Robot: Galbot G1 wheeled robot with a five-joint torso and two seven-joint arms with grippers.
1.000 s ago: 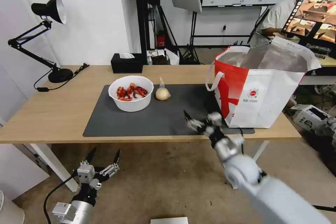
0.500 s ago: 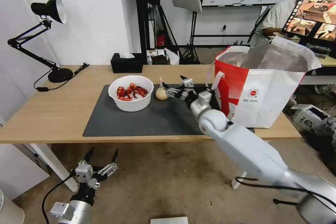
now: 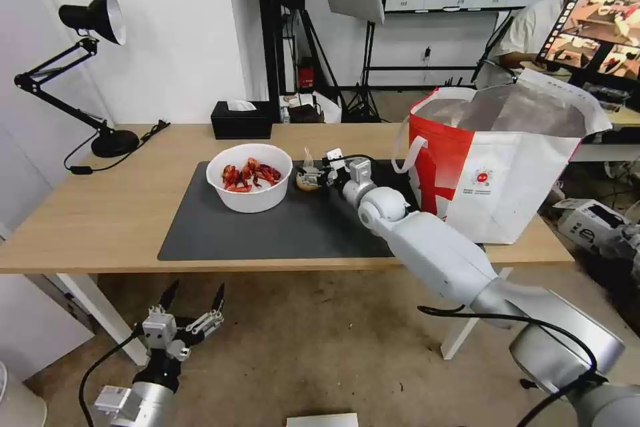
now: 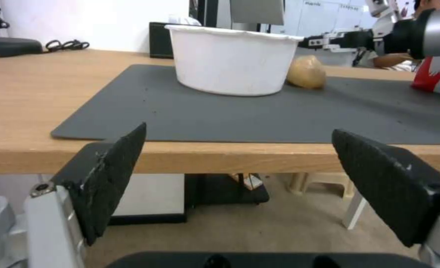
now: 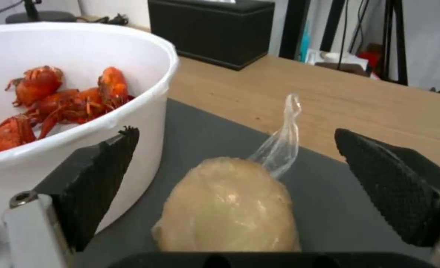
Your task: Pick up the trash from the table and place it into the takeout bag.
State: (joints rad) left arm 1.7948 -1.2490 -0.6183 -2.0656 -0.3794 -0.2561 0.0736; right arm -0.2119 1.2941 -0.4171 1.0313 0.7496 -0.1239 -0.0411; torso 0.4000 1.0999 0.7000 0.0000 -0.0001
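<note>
While the left gripper [image 3: 193, 299] hangs below the surface [image 3: 100, 213] edge at 7 o'clock, fingers spread wide and empty, the white bowl [image 3: 250, 177] of red shells sits on the grey mat [image 3: 220, 233]. At its 3 o'clock lies a small clear bag [image 5: 230, 208], twisted neck upright, holding a beige lump. The right gripper [image 5: 234, 178] straddles it, fingers [image 5: 96, 178] wide, not touching. The takeout bag [image 3: 507, 173] stands open at far right.

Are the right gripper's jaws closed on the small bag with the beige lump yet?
Not yet: open. The right gripper has its jaws spread either side of the small bag, which lies on the mat beside the white bowl.
</note>
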